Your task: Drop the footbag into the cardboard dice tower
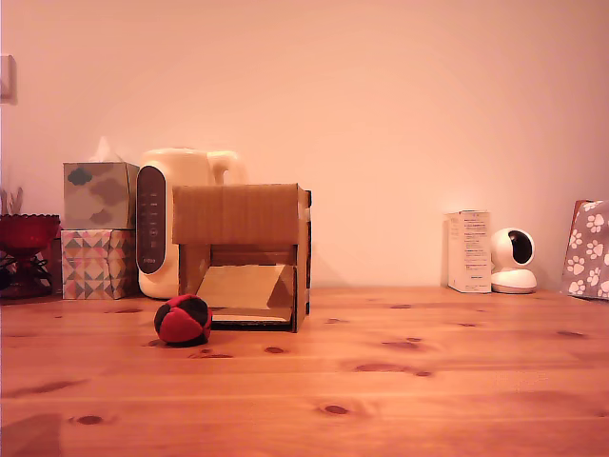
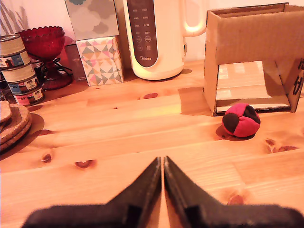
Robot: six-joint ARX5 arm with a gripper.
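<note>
One red-and-black panelled footbag [image 1: 183,320] [image 2: 242,119], round, soft

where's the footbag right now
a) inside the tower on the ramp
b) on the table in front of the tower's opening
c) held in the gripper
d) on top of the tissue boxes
b: the footbag lies on the table just outside the tower opening, and the gripper is shut on nothing, well away from it.

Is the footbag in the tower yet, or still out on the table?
Out. The footbag sits on the table before the tower's front opening.
</note>
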